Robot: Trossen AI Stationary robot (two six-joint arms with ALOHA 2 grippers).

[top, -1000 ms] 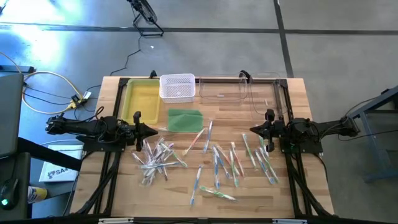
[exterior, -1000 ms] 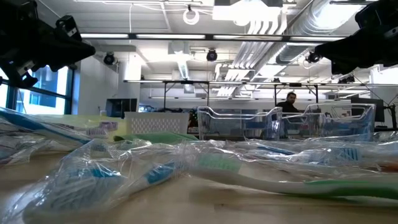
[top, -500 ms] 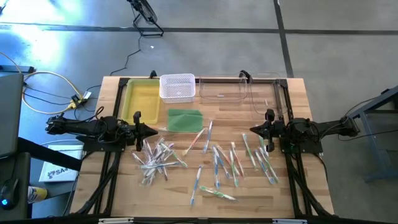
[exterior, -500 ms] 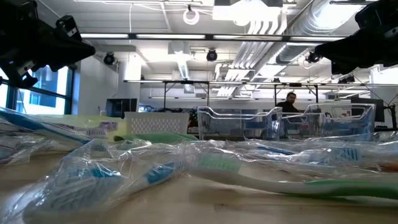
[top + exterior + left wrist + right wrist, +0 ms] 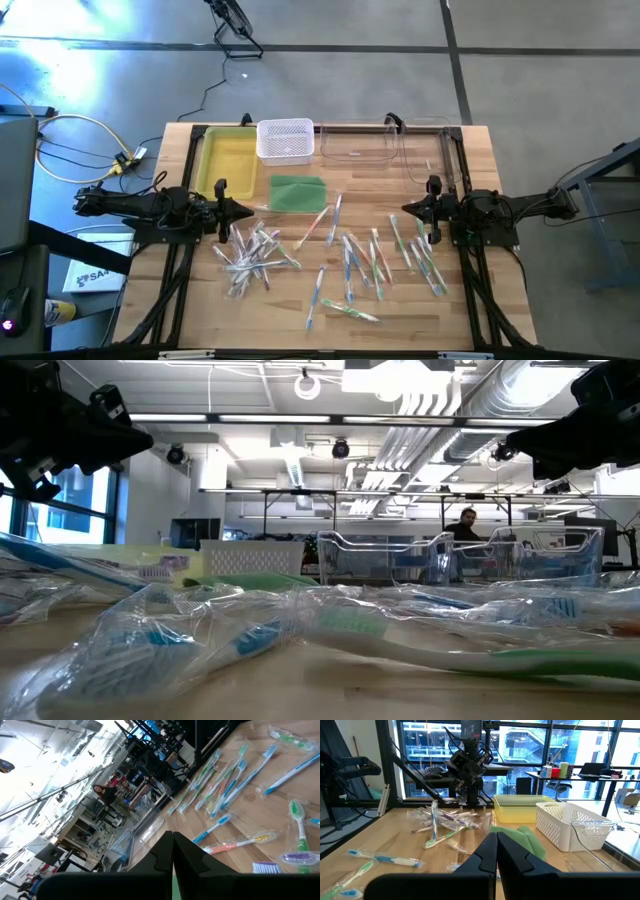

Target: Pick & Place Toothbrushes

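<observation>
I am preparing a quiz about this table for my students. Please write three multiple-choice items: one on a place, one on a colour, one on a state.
1. Where does the white basket stand?
A. right beside the yellow tray, at the table's far edge
B. among the toothbrushes
C. on the floor

2. What colour is the flat pad?
A. red
B. green
C. black

3. How are the two claws?
A. both wide open
B. both shut, holding nothing
C. each shut on a toothbrush

Answers:
1 A: the high view shows basket and tray side by side.
2 B: the pad in front of the basket is green.
3 B: the left claw and the right claw show fingers pressed together, empty.
</observation>
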